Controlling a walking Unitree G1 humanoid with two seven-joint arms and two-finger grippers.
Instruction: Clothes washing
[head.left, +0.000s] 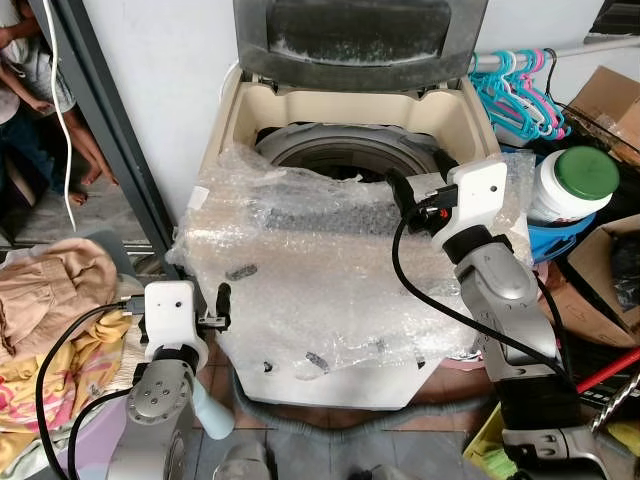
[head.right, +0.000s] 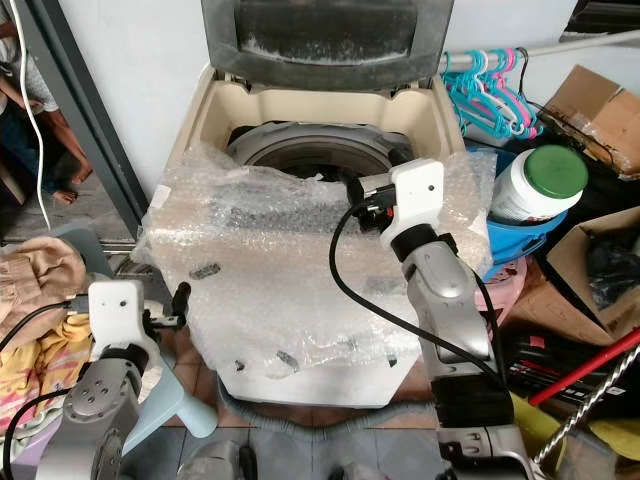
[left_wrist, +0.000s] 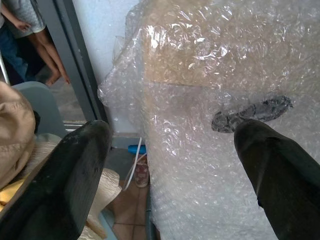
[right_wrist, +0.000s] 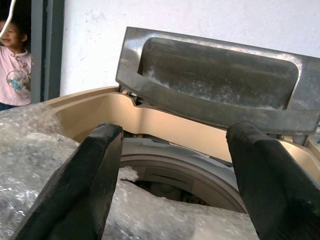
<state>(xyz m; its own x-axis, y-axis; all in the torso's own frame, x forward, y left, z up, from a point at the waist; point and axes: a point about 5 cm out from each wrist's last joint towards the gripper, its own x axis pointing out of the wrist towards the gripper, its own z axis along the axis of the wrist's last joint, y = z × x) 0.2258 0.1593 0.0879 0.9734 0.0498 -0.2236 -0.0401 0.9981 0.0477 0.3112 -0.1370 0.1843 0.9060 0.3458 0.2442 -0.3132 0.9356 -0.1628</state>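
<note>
Right end effector (right_wrist: 170, 185), fingers spread wide and empty, hangs over the washing machine (head.left: 330, 290) rim; the open drum (head.left: 345, 155) lies at its 12 o'clock, lid (head.left: 360, 40) raised behind. Left end effector (left_wrist: 170, 170), also wide and empty, sits nearer the clothes (head.left: 55, 330), heaped at 9 o'clock. Bubble wrap (head.left: 300, 260) drapes the machine's front edge.

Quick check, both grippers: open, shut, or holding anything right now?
Left gripper: open, empty, low beside the bubble wrap on the washing machine.
Right gripper: open, empty, at the drum opening.
</note>
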